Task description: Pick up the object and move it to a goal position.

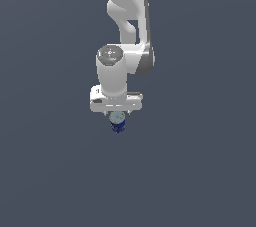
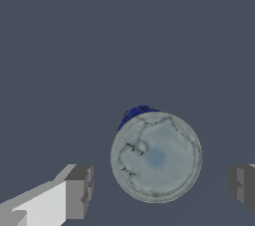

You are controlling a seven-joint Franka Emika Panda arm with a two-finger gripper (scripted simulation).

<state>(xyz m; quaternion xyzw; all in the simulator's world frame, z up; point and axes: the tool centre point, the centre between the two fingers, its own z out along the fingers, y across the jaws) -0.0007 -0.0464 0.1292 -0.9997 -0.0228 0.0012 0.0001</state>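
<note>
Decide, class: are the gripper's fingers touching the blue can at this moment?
Apart. In the wrist view the can sits between the gripper's fingers, with bare grey floor showing on both sides of its round top.

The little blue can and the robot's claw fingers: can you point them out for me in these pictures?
can (image 2: 156,157), wrist view, on its pale round top.
can (image 1: 117,128), exterior view, on its dark-blue side below the gripper.
fingers (image 2: 78,192), wrist view, on one grey finger pad beside the can, not touching it.

Bare floor (image 1: 200,171) surrounds the can (image 2: 156,158); clear gaps separate it from both end effector fingers (image 2: 79,192).
</note>
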